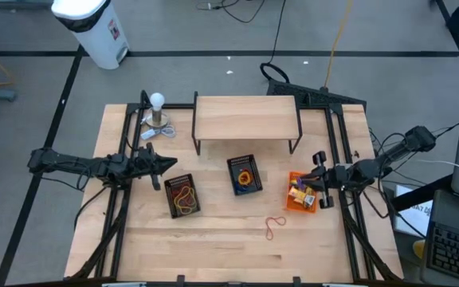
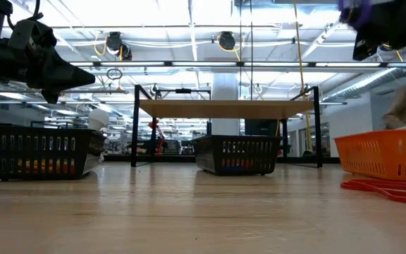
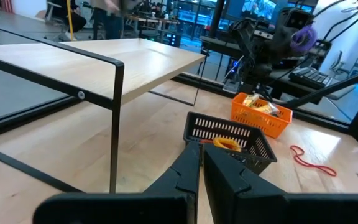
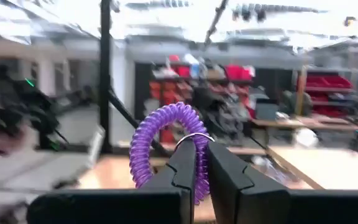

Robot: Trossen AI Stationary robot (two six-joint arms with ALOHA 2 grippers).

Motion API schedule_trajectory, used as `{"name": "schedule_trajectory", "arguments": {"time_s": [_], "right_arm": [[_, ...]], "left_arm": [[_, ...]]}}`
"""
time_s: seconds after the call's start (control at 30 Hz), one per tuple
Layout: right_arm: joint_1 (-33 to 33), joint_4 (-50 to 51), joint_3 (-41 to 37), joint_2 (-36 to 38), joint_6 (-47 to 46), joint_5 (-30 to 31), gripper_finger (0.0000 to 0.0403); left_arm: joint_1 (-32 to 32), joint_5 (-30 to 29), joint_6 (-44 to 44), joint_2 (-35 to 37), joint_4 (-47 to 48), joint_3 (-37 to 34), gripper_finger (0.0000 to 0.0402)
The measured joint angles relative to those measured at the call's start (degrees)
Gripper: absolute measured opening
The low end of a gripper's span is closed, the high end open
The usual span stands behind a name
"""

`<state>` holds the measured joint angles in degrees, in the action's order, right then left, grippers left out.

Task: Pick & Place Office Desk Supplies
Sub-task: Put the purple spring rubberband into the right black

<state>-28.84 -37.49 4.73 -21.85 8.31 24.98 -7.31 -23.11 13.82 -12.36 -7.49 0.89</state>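
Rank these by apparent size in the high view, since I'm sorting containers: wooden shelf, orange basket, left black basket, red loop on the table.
1. Wooden shelf
2. Left black basket and orange basket: look alike, not ranked
3. Red loop

Two dark jointed arms, black cabling, tapered matte black fingers
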Motion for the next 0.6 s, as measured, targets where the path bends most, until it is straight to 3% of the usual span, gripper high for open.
{"name": "schedule_trajectory", "arguments": {"time_s": [0.17, 0.43, 0.5, 0.6], "right_arm": [[1.0, 17.3, 14.1, -4.8, -0.1, 6.1, 0.0015], [8.4, 43.6, 39.3, -24.9, -5.1, 6.4, 0.0015], [11.0, 48.0, 43.7, -30.0, -5.9, 5.3, 0.0015], [15.4, 52.1, 47.8, -36.9, -7.1, -1.4, 0.0015]], "left_arm": [[0.0, 0.0, 0.4, 0.0, 0.0, 0.0, 0.0024], [0.0, 0.0, 1.6, 0.0, -0.2, 0.0, 0.0024], [0.0, 0.0, 1.7, 0.0, -0.2, 0.0, 0.0024], [0.0, 0.0, 1.9, 0.0, -0.1, 0.0, 0.0024]]}}
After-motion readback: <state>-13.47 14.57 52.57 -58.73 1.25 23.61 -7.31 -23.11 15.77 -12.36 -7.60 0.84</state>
